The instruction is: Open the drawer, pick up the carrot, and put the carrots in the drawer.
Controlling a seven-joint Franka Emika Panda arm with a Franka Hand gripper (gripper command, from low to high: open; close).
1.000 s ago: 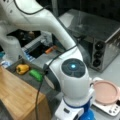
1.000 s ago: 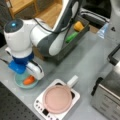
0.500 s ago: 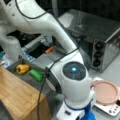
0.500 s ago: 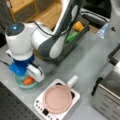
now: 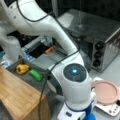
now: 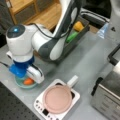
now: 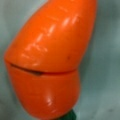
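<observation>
The carrot [image 7: 50,62] fills the wrist view, orange with a green stem end at the bottom. In a front view the carrot [image 6: 28,81] lies in a shallow teal dish [image 6: 18,84] at the lower left. My gripper [image 6: 33,75] hangs straight down over it, very close, with its fingertips hidden. The dark grey drawer [image 6: 83,28] stands pulled out from the wooden cabinet [image 5: 20,97]. In both front views the drawer [image 5: 15,65] holds a yellow pepper [image 5: 22,68] and a green vegetable [image 5: 36,75].
A pink round pan [image 6: 57,98] sits on a white cooker plate [image 6: 40,107] to the right of the dish. A metal toaster oven [image 5: 100,42] stands at the back right. A small orange object [image 5: 51,49] lies behind the arm.
The arm has sunk a little toward the teal dish. The carrot, drawer and vegetables have not moved.
</observation>
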